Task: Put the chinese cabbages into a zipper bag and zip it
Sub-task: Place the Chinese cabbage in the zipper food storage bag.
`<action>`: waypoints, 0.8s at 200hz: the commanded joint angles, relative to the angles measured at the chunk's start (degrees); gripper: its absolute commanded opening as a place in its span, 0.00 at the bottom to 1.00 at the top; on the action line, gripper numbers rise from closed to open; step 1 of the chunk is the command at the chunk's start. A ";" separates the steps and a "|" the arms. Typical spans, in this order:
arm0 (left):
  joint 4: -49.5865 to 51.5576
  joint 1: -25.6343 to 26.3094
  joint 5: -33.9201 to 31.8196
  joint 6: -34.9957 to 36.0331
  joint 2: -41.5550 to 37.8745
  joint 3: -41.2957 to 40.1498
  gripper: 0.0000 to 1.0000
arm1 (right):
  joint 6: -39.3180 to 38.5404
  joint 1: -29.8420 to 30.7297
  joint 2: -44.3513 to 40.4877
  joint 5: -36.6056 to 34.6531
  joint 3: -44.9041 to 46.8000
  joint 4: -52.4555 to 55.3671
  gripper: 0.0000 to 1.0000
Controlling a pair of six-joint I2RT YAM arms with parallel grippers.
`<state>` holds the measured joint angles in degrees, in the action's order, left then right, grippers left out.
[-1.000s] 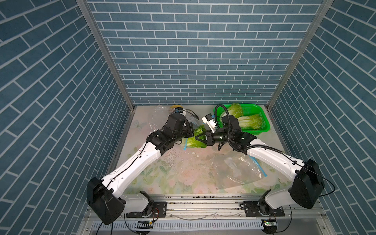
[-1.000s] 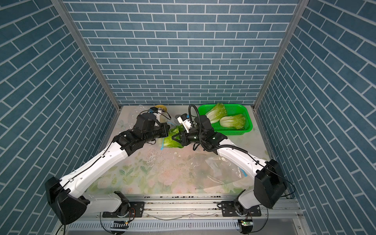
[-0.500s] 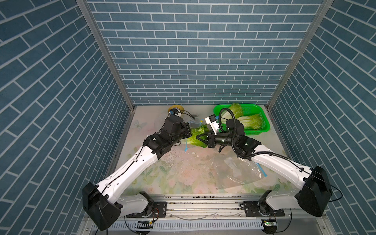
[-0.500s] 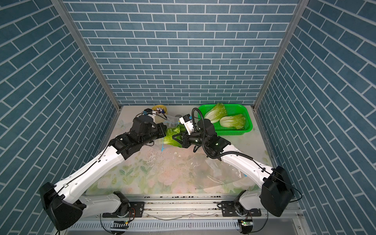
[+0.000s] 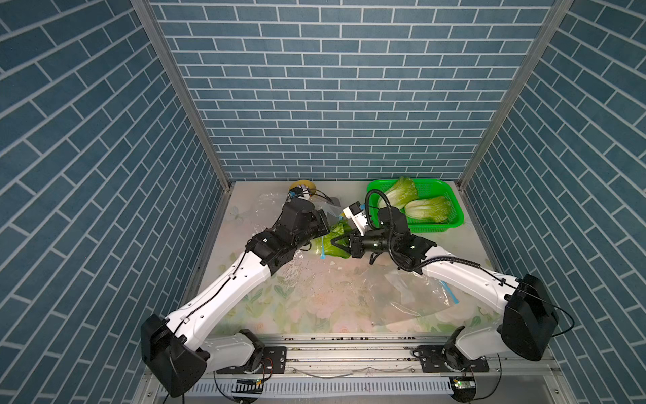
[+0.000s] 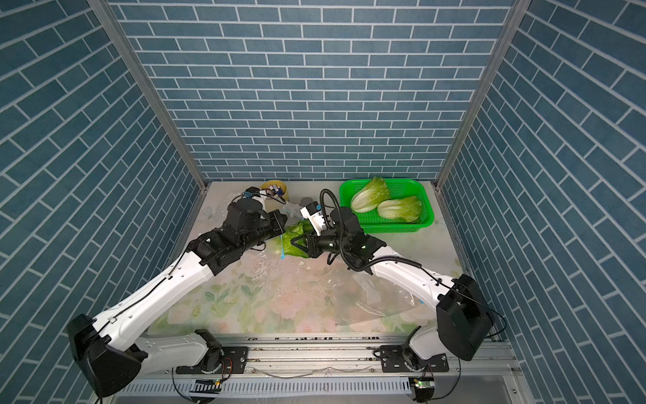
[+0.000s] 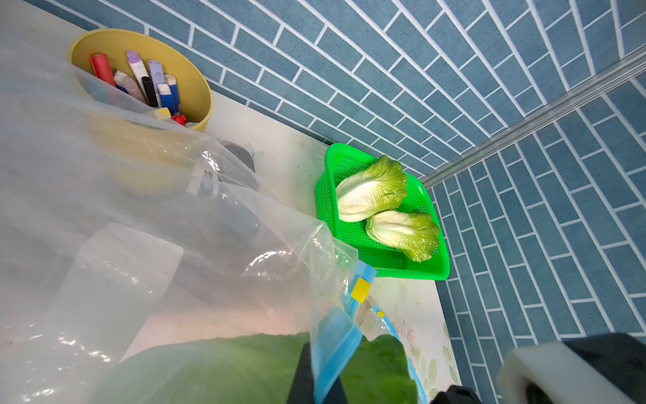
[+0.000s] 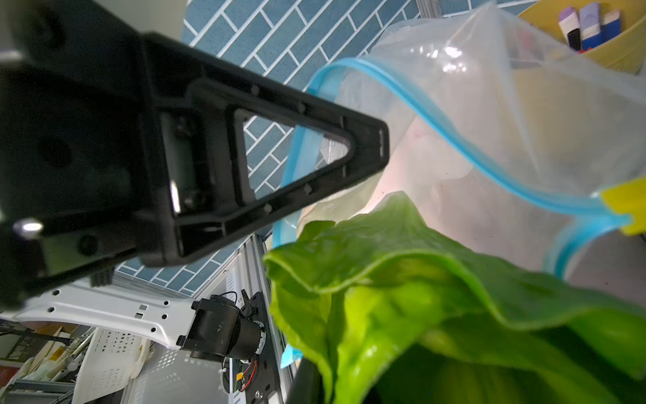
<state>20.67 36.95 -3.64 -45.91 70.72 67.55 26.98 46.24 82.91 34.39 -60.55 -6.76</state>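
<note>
Zipper bag, clear plastic with a blue zip strip [image 8: 489,105]: hanging open.
Left fingers [image 7: 302,374]: pressing together on the bag's blue strip.
Right fingers [image 8: 372,143]: straddling one crinkly green chinese cabbage head [image 8: 384,280], which is apparently poking stem-first into the bag's mouth; cannot tell whether they are gripping it.
Other two white-and-green cabbage heads [image 5: 428,208]: lying side by side in the green plastic mesh basket [image 5: 437,228].

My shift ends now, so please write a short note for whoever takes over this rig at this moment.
Left gripper: shut on the zip edge of the zipper bag, mouth open.
Right gripper: at the first cabbage in the bag mouth; grip unclear.
Far cabbage and near cabbage: in the green basket.
Done: first cabbage partly inside.
Left: push it in, add the two, zip.
</note>
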 commanded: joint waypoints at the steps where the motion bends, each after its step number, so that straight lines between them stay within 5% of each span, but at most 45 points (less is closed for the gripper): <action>1: -1.68 0.08 -1.04 -0.64 -1.00 -0.75 0.00 | -3.40 0.34 0.49 1.57 -2.89 1.51 0.22; 73: -2.98 -1.19 -3.09 -5.01 -2.27 -2.94 0.00 | -5.64 0.35 -3.92 -1.55 -3.03 8.17 0.60; 160: -3.53 -1.77 -8.16 -9.24 -4.52 -6.27 0.00 | 3.36 -1.05 -11.73 -19.16 -2.63 22.04 0.65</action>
<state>18.68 35.57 -8.38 -52.88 68.07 62.92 25.28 46.00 71.59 22.59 -63.16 8.38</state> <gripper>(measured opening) 0.045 0.656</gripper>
